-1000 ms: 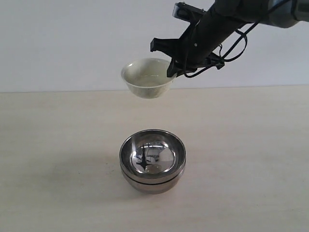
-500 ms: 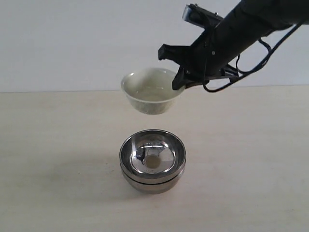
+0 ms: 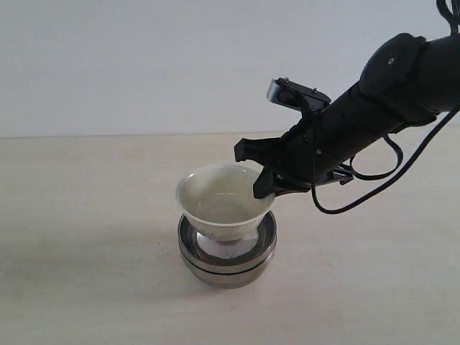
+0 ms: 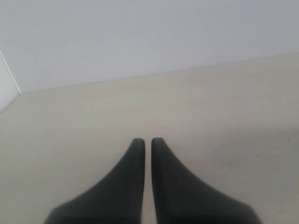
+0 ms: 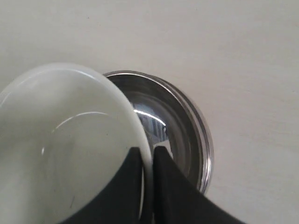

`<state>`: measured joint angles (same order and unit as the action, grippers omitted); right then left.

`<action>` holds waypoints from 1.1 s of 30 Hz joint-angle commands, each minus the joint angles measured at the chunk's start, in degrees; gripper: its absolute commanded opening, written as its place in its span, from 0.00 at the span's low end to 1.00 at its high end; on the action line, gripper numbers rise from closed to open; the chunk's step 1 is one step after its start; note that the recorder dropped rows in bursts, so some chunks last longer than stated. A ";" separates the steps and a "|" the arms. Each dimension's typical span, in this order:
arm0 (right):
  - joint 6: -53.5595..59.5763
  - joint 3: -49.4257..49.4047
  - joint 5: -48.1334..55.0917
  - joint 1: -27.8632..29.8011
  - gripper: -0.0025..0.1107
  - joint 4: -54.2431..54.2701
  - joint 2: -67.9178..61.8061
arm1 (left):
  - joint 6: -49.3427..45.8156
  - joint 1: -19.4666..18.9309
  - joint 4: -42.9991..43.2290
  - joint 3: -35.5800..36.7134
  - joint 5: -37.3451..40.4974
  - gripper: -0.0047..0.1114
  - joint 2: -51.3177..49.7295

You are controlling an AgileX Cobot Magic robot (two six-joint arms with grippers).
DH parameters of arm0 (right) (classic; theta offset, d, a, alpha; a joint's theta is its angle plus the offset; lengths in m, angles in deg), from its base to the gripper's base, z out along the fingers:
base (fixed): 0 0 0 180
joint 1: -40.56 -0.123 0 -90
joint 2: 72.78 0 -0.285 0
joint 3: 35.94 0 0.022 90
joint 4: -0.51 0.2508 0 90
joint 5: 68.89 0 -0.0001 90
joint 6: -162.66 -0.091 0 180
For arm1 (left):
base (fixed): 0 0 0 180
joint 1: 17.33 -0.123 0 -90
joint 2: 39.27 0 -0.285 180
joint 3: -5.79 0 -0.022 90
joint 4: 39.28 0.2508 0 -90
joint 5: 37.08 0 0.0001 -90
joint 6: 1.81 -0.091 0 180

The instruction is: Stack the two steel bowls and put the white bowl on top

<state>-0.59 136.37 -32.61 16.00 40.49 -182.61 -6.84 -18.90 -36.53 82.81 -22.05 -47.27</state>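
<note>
The two steel bowls (image 3: pixel 227 262) sit nested one inside the other at the middle of the table. The white bowl (image 3: pixel 219 203) hangs tilted just above them, its foot down inside the upper steel bowl's mouth; whether it touches I cannot tell. My right gripper (image 3: pixel 263 185) is shut on the white bowl's rim at its right side. In the right wrist view the fingers (image 5: pixel 173 186) pinch the white bowl (image 5: pixel 65 144) rim, with the steel bowls (image 5: pixel 180 130) beneath. My left gripper (image 4: pixel 147 141) is shut, holds nothing and is over bare table, out of the exterior view.
The pale wooden table (image 3: pixel 86 215) spreads on all sides of the stack. A white wall (image 3: pixel 144 65) stands behind. A black cable (image 3: pixel 374 180) loops under the right arm.
The right arm has lowered the white bowl from high above the table down to the mouth of the stacked steel bowls, moving well forward.
</note>
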 commanded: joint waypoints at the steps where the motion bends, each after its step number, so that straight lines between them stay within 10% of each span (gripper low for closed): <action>1: 0.95 -0.92 -1.34 0.00 0.02 0.84 0.95 | 0.56 -0.17 -0.39 0.20 -0.40 0.07 0.22; 12: 1.63 -0.92 -2.01 0.00 0.04 1.39 0.85 | 0.56 -0.17 -0.39 0.20 -0.40 0.07 0.22; 20: 1.63 -0.92 -0.71 0.00 0.45 1.65 0.85 | 0.56 -0.17 -0.39 0.20 -0.40 0.07 0.22; 33: 1.74 0.75 -1.43 0.00 0.53 -2.71 0.95 | 0.56 -0.17 -0.39 0.20 -0.40 0.07 0.22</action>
<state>0.66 136.08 -34.13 16.02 39.24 -182.52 -6.84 -18.90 -36.53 82.81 -22.05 -47.27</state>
